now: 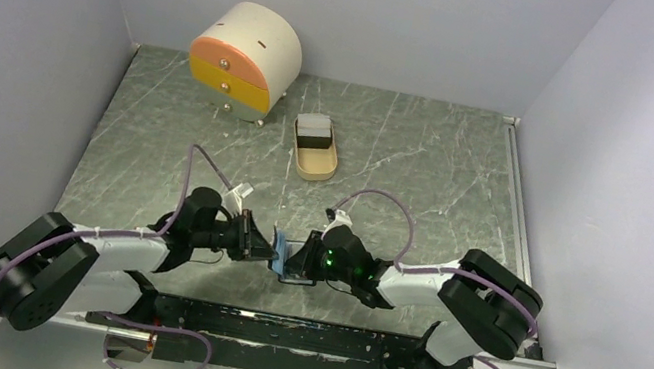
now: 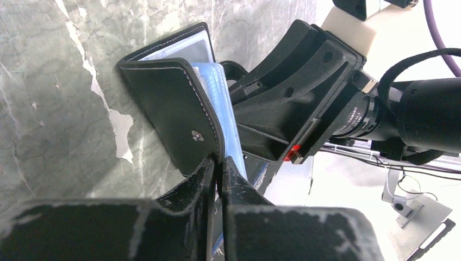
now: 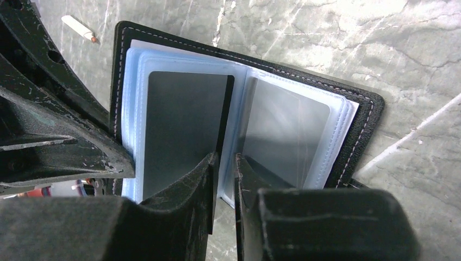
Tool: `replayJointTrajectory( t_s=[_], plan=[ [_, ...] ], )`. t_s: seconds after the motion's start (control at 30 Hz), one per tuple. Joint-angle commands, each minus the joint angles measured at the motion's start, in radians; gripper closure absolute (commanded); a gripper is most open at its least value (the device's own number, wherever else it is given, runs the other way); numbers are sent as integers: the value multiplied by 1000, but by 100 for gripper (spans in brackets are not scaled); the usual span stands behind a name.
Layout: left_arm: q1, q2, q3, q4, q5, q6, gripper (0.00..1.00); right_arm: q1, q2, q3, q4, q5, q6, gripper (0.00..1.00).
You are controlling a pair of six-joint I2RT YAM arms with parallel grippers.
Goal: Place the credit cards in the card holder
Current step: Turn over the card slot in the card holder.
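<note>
Between your two sets of fingers, the card holder (image 3: pixel 371 107) is being held open: your left gripper (image 2: pixel 218 163) is pinching its black cover (image 2: pixel 163 109), and your right gripper (image 3: pixel 224 159) is clamping its blue sleeves (a black credit card (image 3: pixel 182 125) is just beyond the fingertips, in a sleeve).

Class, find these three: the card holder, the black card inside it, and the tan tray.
card holder (image 2: pixel 168 109), left wrist view, outer black cover.
black card (image 3: pixel 182 125), right wrist view, middle of its face.
tan tray (image 1: pixel 315 164), top external view, bare near end.
</note>
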Motion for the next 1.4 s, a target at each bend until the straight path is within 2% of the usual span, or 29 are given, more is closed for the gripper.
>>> replayJointTrajectory(
  t_s=[0.0, 0.27, 0.6, 0.83, 1.17, 1.37],
  plan=[
    [-11, 32, 53, -93, -72, 53, 86, 9, 29, 10, -37, 13, -2, 79],
    [-30, 48, 84, -161, -111, 67, 73, 11, 34, 9, -39, 28, -15, 78],
    [-64, 105, 153, -310, -189, 87, 78, 12, 26, 20, -64, 40, -34, 77],
    [-88, 53, 190, -436, -241, 80, 74, 14, -18, 19, -120, 73, -51, 76],
    [-111, -36, 221, -535, -298, 53, 70, 15, -58, 25, -170, 115, -63, 76],
    [-113, -38, 235, -557, -316, 65, 70, 15, -142, 43, -339, 206, -74, 73]
  ],
)
